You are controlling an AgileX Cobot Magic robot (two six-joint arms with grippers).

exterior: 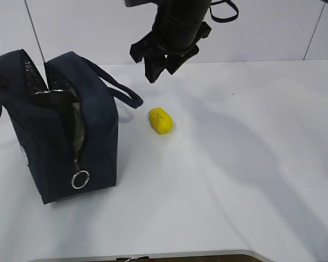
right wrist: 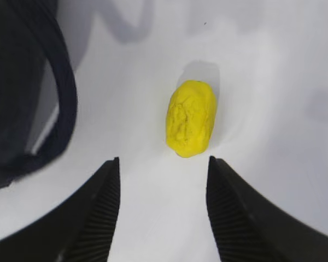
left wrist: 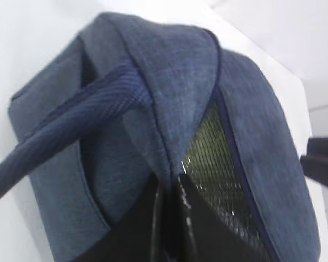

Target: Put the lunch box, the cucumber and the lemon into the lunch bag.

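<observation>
Right hand [right wrist: 163,180] spread above lemon [right wrist: 191,118]; left hand closed, at lunch bag's top edge.

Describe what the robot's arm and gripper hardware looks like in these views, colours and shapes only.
The right gripper is matte black with two broad, wedge-shaped fingers whose inner faces carry fine ribbing. In the exterior view the right arm is a glossy black casing with a black cable loop beside it. The left gripper shows only as dark glossy shapes.

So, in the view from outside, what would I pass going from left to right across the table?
Lunch bag, standing open at the top, then its metal ring pull, then the lemon lying on the white table.
</observation>
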